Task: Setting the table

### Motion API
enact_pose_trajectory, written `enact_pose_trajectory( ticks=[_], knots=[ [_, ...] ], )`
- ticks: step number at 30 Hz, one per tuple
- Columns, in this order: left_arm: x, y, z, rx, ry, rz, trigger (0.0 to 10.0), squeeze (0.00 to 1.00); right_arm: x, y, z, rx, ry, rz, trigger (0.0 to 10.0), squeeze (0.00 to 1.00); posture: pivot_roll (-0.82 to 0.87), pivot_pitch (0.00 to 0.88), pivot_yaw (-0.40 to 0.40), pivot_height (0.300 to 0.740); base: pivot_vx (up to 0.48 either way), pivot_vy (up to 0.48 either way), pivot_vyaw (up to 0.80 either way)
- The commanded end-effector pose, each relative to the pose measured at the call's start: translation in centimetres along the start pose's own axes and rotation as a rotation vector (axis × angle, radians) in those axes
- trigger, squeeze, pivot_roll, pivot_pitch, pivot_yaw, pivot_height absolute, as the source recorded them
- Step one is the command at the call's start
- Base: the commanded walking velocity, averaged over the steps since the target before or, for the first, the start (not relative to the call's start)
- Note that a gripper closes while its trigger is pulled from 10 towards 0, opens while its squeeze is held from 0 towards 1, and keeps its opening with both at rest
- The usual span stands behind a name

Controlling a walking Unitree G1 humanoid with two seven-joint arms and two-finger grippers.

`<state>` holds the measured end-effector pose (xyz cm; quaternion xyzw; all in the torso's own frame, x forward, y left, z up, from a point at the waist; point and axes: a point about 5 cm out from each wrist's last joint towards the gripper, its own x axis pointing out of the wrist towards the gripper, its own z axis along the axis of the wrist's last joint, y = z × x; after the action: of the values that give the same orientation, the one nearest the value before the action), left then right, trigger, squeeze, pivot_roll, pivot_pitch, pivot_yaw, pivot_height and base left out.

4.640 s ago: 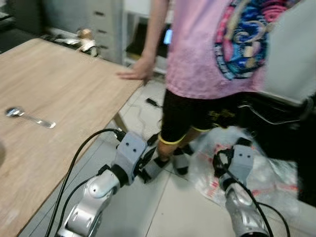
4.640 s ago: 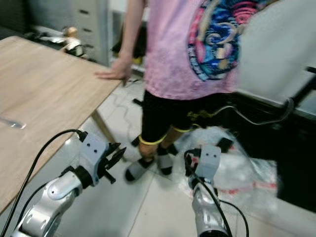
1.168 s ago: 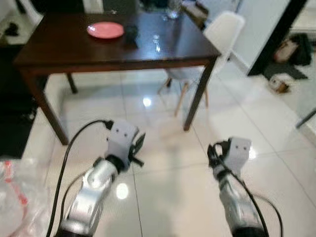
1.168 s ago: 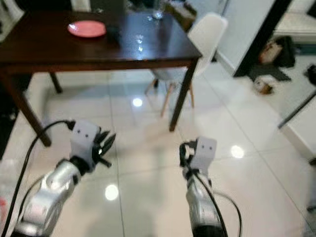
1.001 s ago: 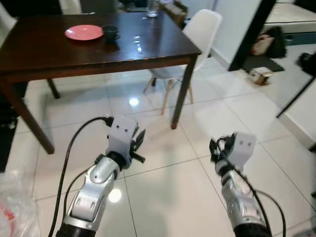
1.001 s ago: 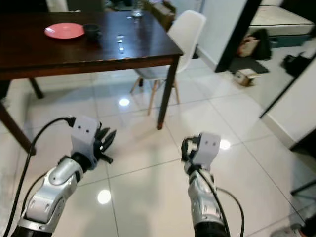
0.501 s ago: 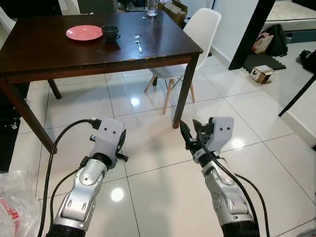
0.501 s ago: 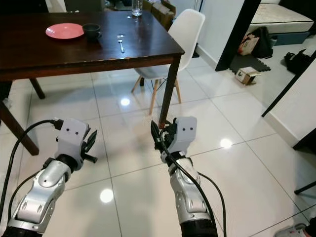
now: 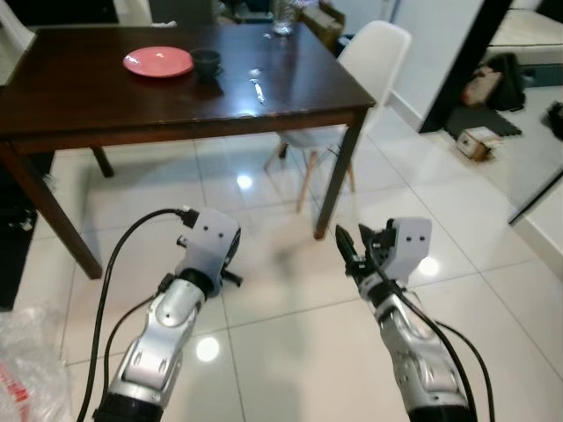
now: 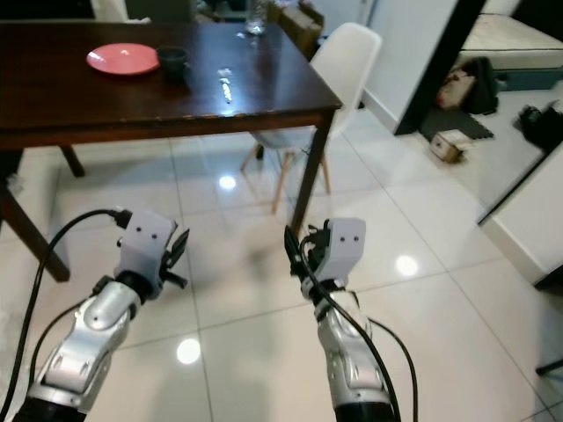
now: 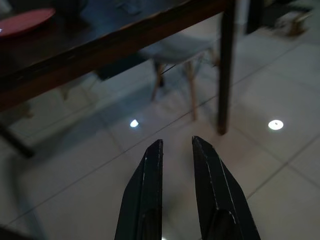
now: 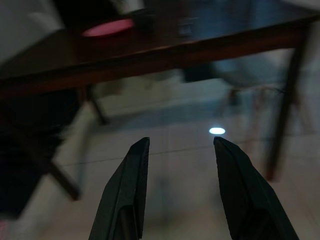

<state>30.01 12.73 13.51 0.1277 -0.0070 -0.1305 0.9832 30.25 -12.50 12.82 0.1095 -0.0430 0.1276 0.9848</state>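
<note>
Glass (image 9: 283, 15) cut off at top

You will find no readable text, label, brand, number or sign anywhere in these views. The small brown cardboard box (image 9: 476, 141) on the white tiled floor shows no legible marking, and the crumpled clear plastic bag (image 9: 19, 369) at the floor's edge carries red print too blurred to read.
</note>
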Motion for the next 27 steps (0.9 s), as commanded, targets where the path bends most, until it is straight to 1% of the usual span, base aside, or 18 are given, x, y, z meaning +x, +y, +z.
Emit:
enact_pose_trajectory(
  ticks=[1, 13, 15, 17, 19, 21, 22, 23, 24, 25, 26, 27],
  knots=[
    [0.0, -0.6, -0.2, -0.006, 0.003, -0.02, 10.0, 0.0, -0.2, -1.0, 0.3, -0.006, 0.003, -0.03, 10.0, 0.0, -0.02, 0.042, 0.024, 0.74, 0.48, 0.0, 0.0],
    [0.3, -0.7, 0.0, -0.005, -0.01, -0.028, 10.0, 0.0, -0.1, -1.2, 0.9, -0.01, -0.016, -0.033, 10.0, 0.0, -0.02, 0.043, 0.028, 0.74, 0.48, 0.0, 0.0],
    [0.4, -0.7, 0.2, 0.002, -0.013, -0.018, 10.0, 0.0, -0.1, -1.1, 1.3, -0.045, -0.028, -0.02, 10.0, 0.0, -0.02, 0.045, 0.029, 0.74, 0.48, 0.0, 0.0],
    [0.3, 0.1, 0.3, 0.026, -0.003, 0.054, 10.0, 0.0, -0.2, -1.0, 2.0, -0.097, -0.046, 0.0, 10.0, 0.0, -0.03, 0.044, 0.032, 0.74, 0.48, 0.0, 0.0],
    [0.1, 1.1, 0.6, -0.012, -0.003, 0.128, 10.0, 0.0, -0.2, -1.2, 2.7, -0.108, -0.069, -0.003, 10.0, 0.0, -0.03, 0.046, 0.037, 0.74, 0.48, 0.0, 0.0],
    [-0.3, 2.0, 0.6, -0.047, 0.013, 0.202, 10.0, 0.0, -0.3, -1.7, 3.3, -0.121, -0.09, -0.027, 10.0, 0.0, -0.03, 0.046, 0.037, 0.74, 0.48, 0.0, 0.0],
    [-0.4, 2.4, 0.5, -0.06, 0.022, 0.229, 10.0, 0.0, -0.3, -1.9, 3.5, -0.121, -0.095, -0.036, 10.0, 0.0, -0.03, 0.049, 0.037, 0.74, 0.48, 0.0, 0.0],
    [-0.4, 2.4, 0.5, -0.06, 0.022, 0.229, 10.0, 0.0, -0.3, -1.9, 3.5, -0.121, -0.095, -0.036, 10.0, 0.0, -0.03, 0.049, 0.037, 0.74, 0.48, 0.0, 0.0],
    [-0.6, 2.9, 0.5, -0.068, 0.03, 0.264, 10.0, 0.0, -0.4, -2.3, 3.8, -0.123, -0.103, -0.052, 10.0, 0.0, -0.03, 0.049, 0.037, 0.74, 0.48, 0.0, 0.0],
    [-0.9, 3.6, 0.5, -0.081, 0.036, 0.308, 10.0, 0.0, -0.5, -3.1, 4.2, -0.127, -0.112, -0.08, 10.0, 0.0, -0.02, 0.055, 0.038, 0.74, 0.48, 0.0, 0.0],
    [-0.9, 3.6, 0.5, -0.081, 0.036, 0.308, 10.0, 0.0, -0.5, -3.1, 4.2, -0.127, -0.112, -0.08, 10.0, 0.0, -0.02, 0.055, 0.038, 0.74, 0.48, 0.0, 0.0],
    [-1.0, 3.8, 0.6, -0.087, 0.035, 0.317, 10.0, 0.0, -0.5, -3.6, 4.4, -0.132, -0.114, -0.096, 10.0, 0.0, -0.02, 0.056, 0.038, 0.74, 0.48, 0.0, 0.0]
  ],
)
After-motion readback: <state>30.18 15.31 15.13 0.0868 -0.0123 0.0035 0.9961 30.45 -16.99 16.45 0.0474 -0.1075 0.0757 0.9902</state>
